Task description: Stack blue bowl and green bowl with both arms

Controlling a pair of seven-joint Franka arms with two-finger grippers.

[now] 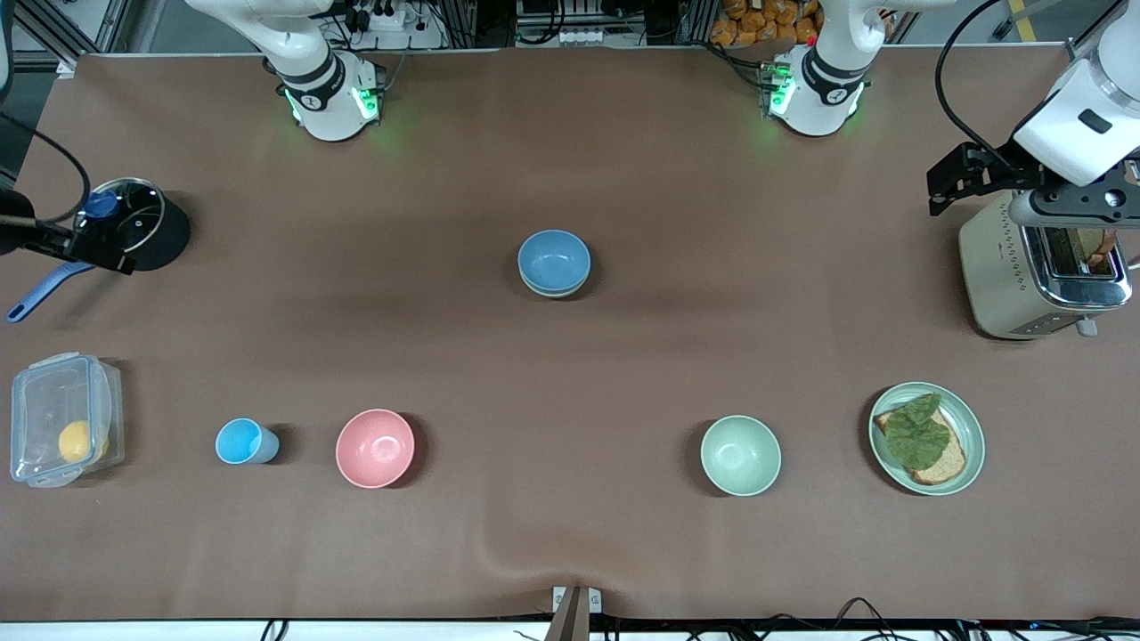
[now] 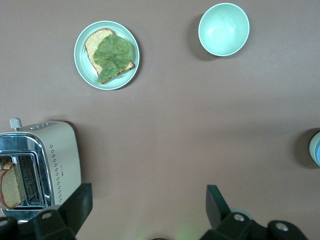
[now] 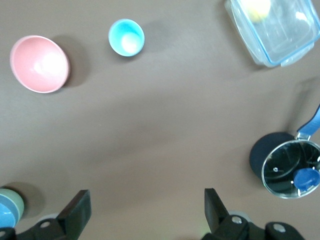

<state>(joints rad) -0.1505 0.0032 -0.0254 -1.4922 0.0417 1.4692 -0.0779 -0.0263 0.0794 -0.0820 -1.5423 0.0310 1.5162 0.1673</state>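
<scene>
The blue bowl (image 1: 554,258) sits nested in a pale green bowl (image 1: 556,292) at mid-table; only the green rim shows under it. The stack's edge shows in the right wrist view (image 3: 7,214) and the left wrist view (image 2: 316,148). A second green bowl (image 1: 740,455) (image 2: 223,29) stands alone, nearer the front camera, toward the left arm's end. My left gripper (image 1: 957,178) (image 2: 148,207) is open and empty, high beside the toaster. My right gripper (image 1: 105,249) (image 3: 145,210) is open and empty, high over the pot.
A toaster (image 1: 1042,267) with bread and a green plate (image 1: 966,418) with bread and a leaf are at the left arm's end. A pink bowl (image 1: 375,448), light-blue cup (image 1: 242,442), clear container (image 1: 62,432) and lidded pot (image 1: 134,223) are toward the right arm's end.
</scene>
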